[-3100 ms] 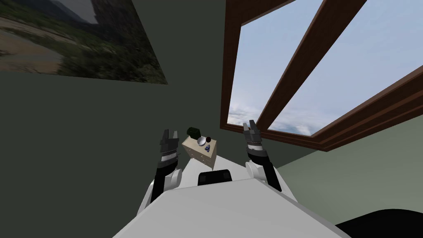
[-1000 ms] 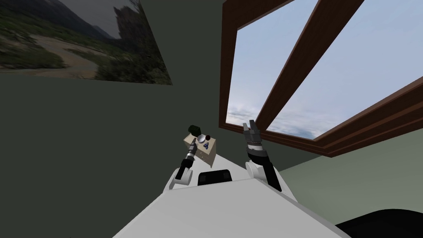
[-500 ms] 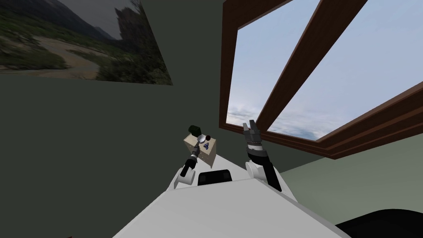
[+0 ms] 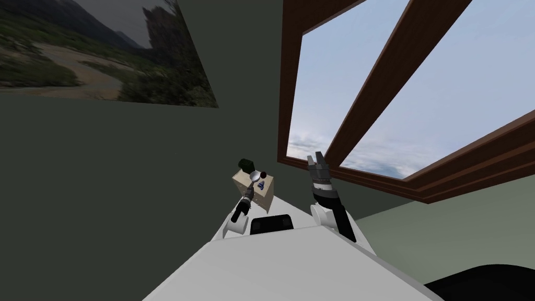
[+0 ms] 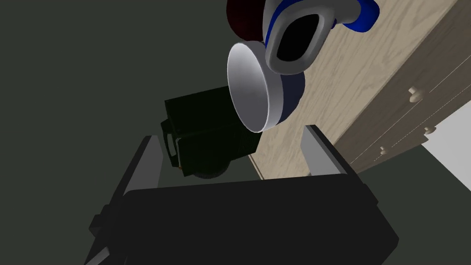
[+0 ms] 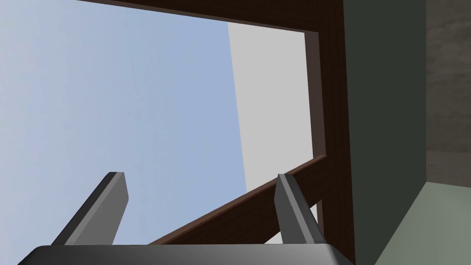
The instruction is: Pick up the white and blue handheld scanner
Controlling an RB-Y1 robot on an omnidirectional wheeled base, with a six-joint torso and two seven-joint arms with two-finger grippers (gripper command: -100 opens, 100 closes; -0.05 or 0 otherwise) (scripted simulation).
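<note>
The left pincer (image 5: 230, 135) is wide open near the scanner (image 5: 317, 8), not touching it. The right pincer (image 6: 198, 179) is wide too. Grabbing and lifting are left to do.

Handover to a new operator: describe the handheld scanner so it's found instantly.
Find the light wooden drawer chest near the window. On its top, beside a white bowl and a dark red object, lies the scanner. It alone is white with blue trim and a plain handle.
</note>
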